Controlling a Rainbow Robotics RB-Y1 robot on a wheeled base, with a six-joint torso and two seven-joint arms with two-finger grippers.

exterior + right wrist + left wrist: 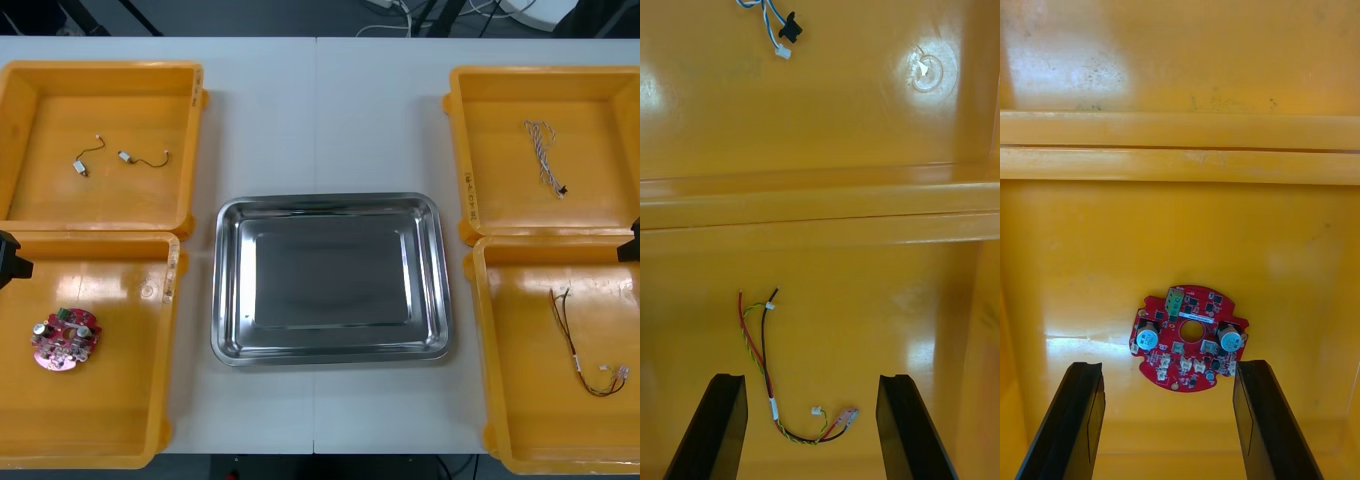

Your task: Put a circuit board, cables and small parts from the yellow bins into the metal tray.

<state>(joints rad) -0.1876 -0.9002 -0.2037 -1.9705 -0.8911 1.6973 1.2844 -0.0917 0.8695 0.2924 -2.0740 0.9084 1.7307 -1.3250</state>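
L claw [1166,367] spread over board [1189,347], R claw [811,379] over cable [764,352], prob. hovering.

- yellow plastic bins [60,110] [110,400] [590,110] [530,400]: four all up, two per side of the desk [330,110]
- shiny bare metal tray [330,200]: just the one
- round red circuit board [66,338]: one
- small metal parts [80,169] [125,156], each with a thin dark wire tail: two
- cables: two, so one twisted blue-and-white cable [543,155] and one red-yellow-black cable [575,340]
- black-fingered robot hands: two, i.e. a left hand [1168,364] and a right hand [811,377], two fingers each
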